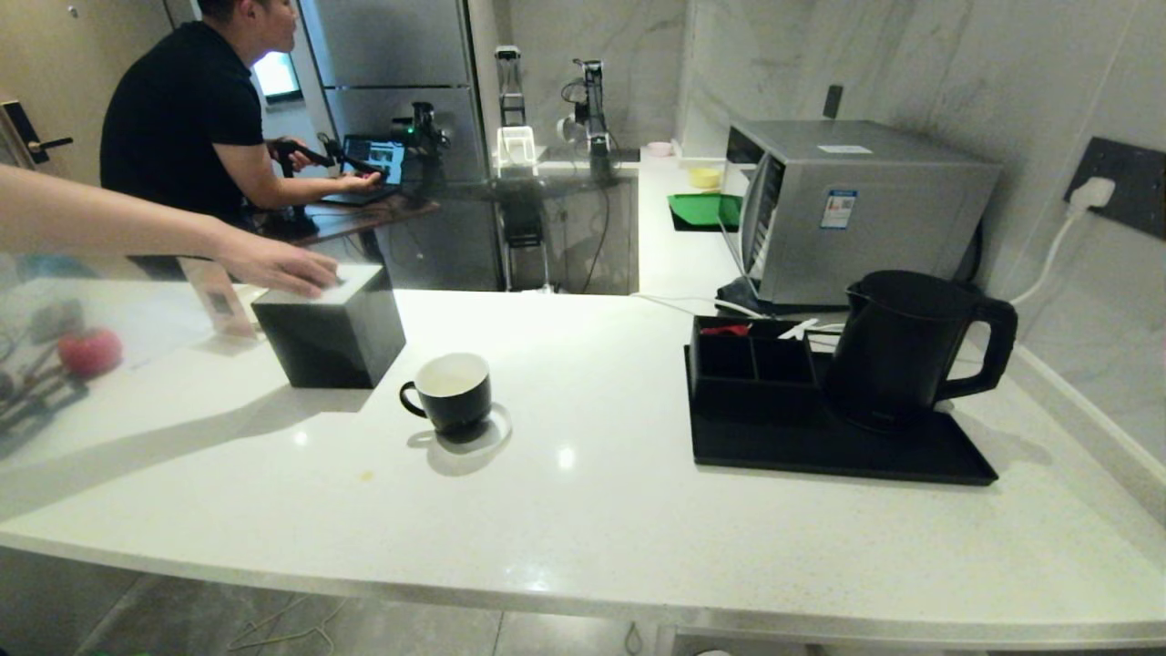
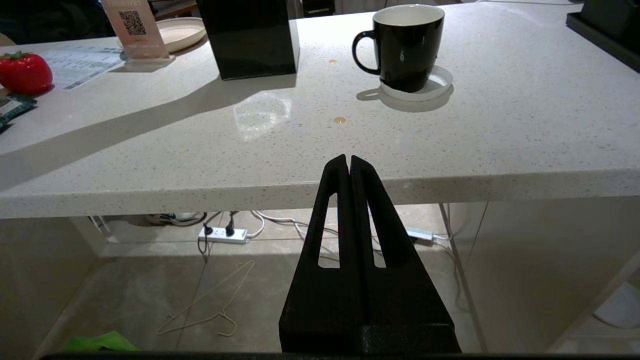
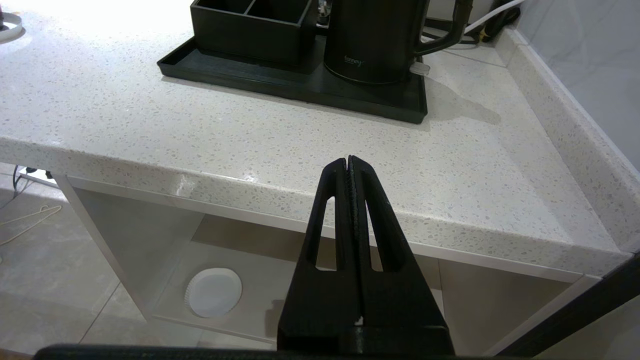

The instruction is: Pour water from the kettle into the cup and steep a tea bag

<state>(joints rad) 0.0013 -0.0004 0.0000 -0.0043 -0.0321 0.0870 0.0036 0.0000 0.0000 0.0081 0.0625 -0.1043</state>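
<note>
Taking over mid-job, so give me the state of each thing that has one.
kettle: upright on the black tray, lid shut
cup: upright on a white coaster, looks empty
black square box: a person's hand on top
left gripper: jaws shut, empty
right gripper: jaws shut, empty

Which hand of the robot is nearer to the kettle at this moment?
Right. The right hand, shut, is parked before the counter edge facing the kettle on its tray. The left hand, shut, faces the cup farther left.

Head view high over the counter [image 1: 583,510], wrist views low at its front edge — left shares the cup [image 2: 407,45], right the kettle [image 3: 375,40]
</note>
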